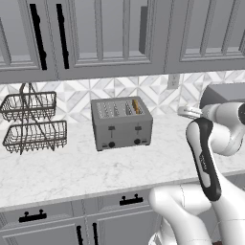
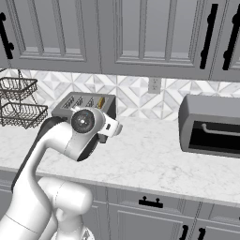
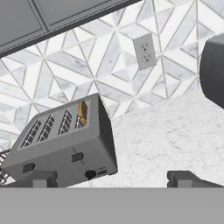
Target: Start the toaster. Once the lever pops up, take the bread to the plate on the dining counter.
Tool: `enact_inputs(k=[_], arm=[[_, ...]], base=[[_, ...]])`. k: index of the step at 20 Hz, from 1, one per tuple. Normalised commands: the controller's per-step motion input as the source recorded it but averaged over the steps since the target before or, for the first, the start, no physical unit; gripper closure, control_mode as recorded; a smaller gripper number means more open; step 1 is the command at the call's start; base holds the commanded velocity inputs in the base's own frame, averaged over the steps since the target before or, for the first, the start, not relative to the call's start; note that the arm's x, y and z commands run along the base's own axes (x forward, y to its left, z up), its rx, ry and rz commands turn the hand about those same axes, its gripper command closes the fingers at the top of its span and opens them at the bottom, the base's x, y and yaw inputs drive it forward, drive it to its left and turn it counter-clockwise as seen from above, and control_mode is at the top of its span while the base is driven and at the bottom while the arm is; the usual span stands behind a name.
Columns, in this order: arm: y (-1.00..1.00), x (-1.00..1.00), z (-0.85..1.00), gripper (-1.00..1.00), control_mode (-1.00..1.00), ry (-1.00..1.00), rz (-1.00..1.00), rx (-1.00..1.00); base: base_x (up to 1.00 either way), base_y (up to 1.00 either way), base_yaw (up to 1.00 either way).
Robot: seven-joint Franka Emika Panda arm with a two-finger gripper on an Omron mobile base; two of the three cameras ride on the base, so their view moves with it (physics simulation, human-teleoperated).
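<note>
The toaster [image 1: 121, 123] stood on the marble tabletop [image 1: 119, 167] against the patterned tile backsplash [image 1: 72, 98], to the left of the arm in the left base view; its two black levers and two black knobs faced forward, and the levers sat partway up their slots. The bread [image 1: 136, 105] stood upright in the rightmost slot, its golden edge showing above the top; in the hand view it appeared in the same end slot [image 3: 82, 113], with the toaster [image 3: 65, 144] lying toward 9 o'clock of the frame.

The jaws [image 3: 111, 179] were spread wide with nothing between them, the two dark fingertips [image 3: 39, 179] well apart at the bottom of the hand view; they hung near the toaster's front right corner, not touching it.

A two-tier wire basket rack [image 1: 31, 122] stood at 9 o'clock of the toaster, well apart from it; a dark grey box-shaped oven [image 2: 211, 125] sat at 3 o'clock on the same tabletop, its door handle facing out; a wall outlet [image 3: 145, 51] was set in the tiles between toaster and oven. Grey upper cabinets [image 1: 110, 33] hung above, and grey drawers [image 1: 115, 206] ran below the tabletop edge. In the right base view the arm's own wrist [image 2: 84, 126] covered most of the toaster's front.
</note>
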Motion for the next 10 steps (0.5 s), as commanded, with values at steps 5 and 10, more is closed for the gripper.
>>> enact_inputs(k=[5, 10], arm=[[0.00, 0.00, 0.00, -1.00, -1.00, 0.00, 0.00, 0.00], [0.00, 0.00, 0.00, -1.00, -1.00, 0.00, 0.00, 0.00]], base=[[0.00, 0.00, 0.00], [0.00, 0.00, 0.00]])
